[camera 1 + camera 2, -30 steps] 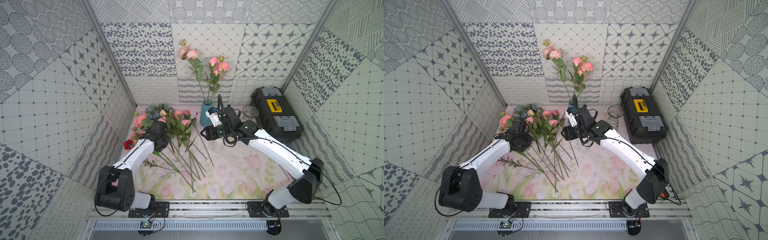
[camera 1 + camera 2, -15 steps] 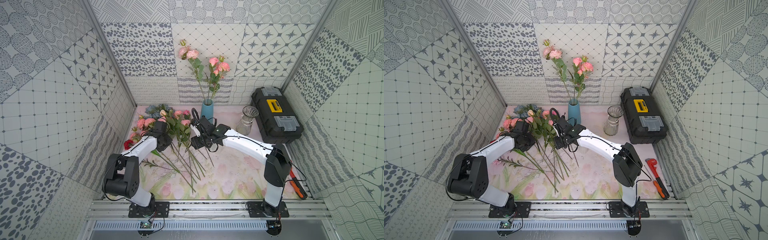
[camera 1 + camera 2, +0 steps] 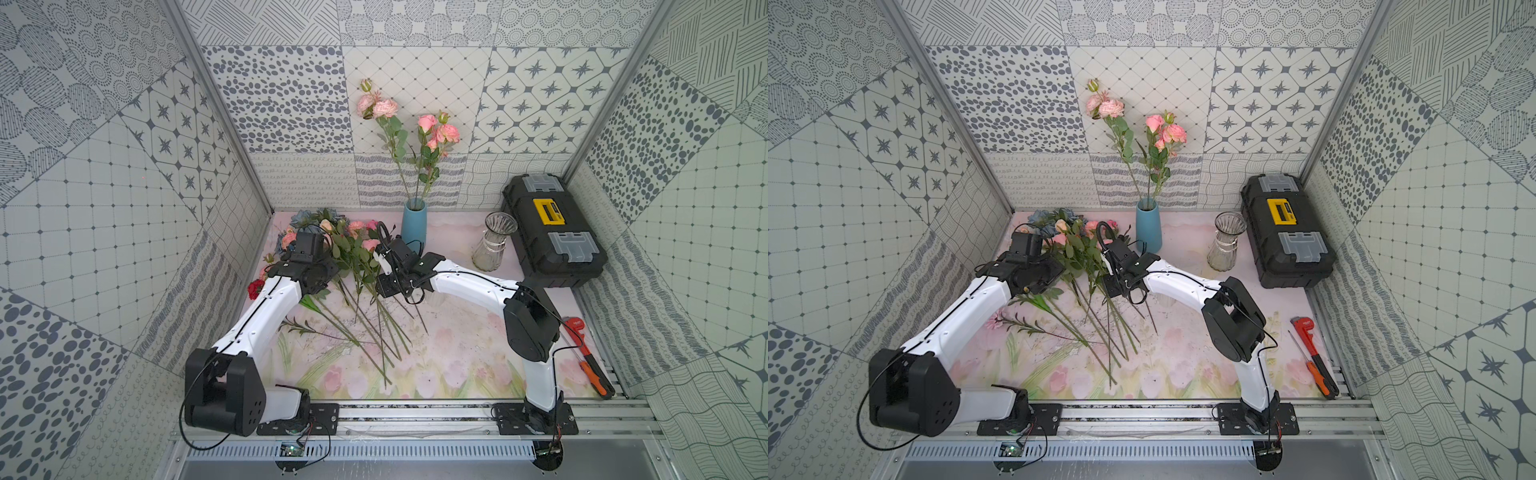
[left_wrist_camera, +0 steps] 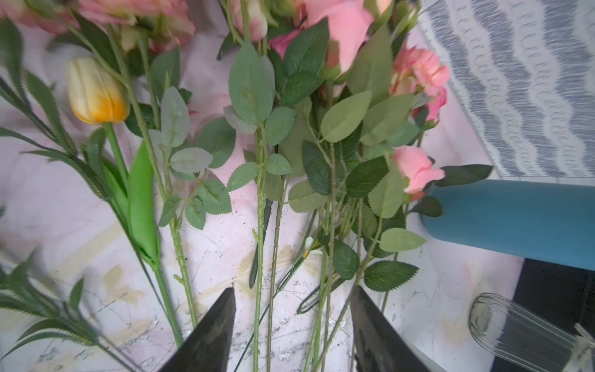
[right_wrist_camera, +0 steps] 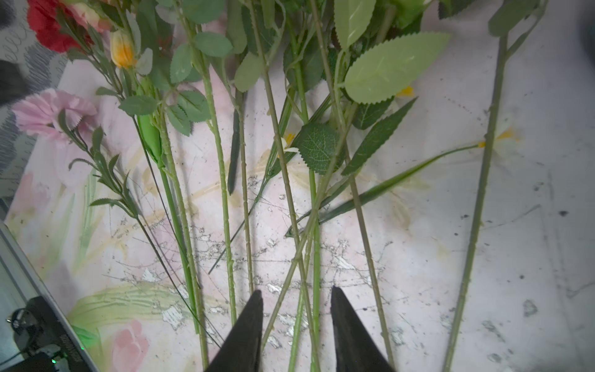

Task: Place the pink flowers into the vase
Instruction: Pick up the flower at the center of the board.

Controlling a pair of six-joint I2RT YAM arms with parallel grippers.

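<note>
R fingers (image 5: 248, 325) part-open astride crossed stems, L fingers (image 4: 215, 325) wider, also astride stems, nothing clamped; pink flowers (image 3: 371, 244) heaped on bench (image 3: 457, 353) just beside blue vase (image 3: 414, 226); risk: multi-stem grab, tangled leaves dragging yellow tulip (image 4: 96, 93) along, vase tipped.
</note>
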